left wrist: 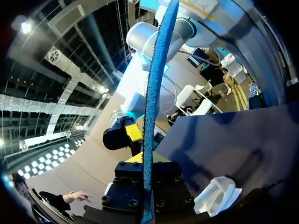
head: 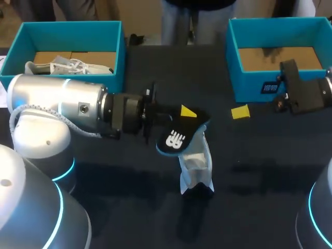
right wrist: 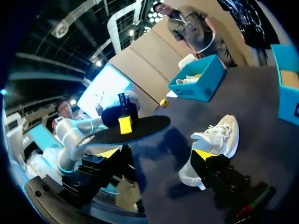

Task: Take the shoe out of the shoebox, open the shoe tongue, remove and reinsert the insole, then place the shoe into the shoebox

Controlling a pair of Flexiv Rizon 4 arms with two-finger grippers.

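My left gripper is shut on a black insole with a blue edge and a white logo, and holds it above the table's middle. In the left wrist view the insole runs edge-on out of the gripper. The white shoe stands on the dark table just below the insole, also seen beside the left gripper. My right gripper hangs open and empty in front of the right shoebox. From the right wrist, the insole and shoe lie ahead of the open right gripper.
A teal shoebox at the back left holds another white shoe. The teal shoebox at the back right shows a bare cardboard floor. The left box also appears beyond the shoe in the right wrist view.
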